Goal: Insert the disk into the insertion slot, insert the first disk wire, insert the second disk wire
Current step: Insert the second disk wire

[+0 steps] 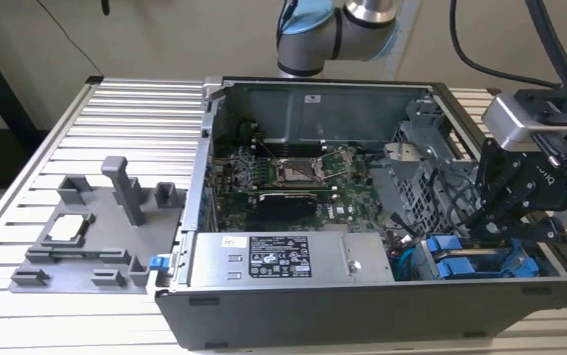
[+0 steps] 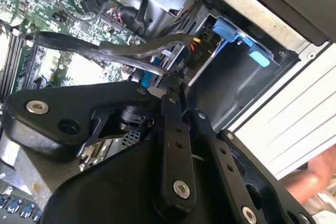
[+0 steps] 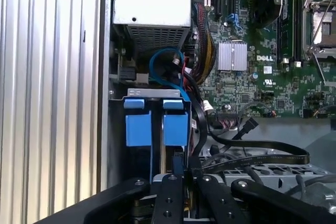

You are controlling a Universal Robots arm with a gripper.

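Note:
Two bright blue carriers point(image 3: 176, 128) stand side by side in the drive bay point(image 1: 471, 265) at the case's front corner, on the exterior view's right. The disk sits in the bay; its metal edge shows between the blue frames. My gripper point(image 1: 491, 229) hangs just over the bay, at the carrier nearer the motherboard. Its black fingers point(image 3: 171, 192) are closed together on a flat black disk wire point(image 3: 262, 156) that loops back toward the motherboard. In the second wrist view the gripper point(image 2: 176, 90) pinches the same wire point(image 2: 126, 51) beside a blue carrier tab point(image 2: 236, 34).
The open computer case point(image 1: 263, 325) lies on a slatted metal table point(image 1: 115, 111). A grey power-supply box point(image 1: 274, 259) sits beside the bay, the motherboard point(image 1: 294, 174) behind it. A grey fixture point(image 1: 86, 237) stands on the exterior view's left. A hand point(image 2: 320, 177) shows outside the case.

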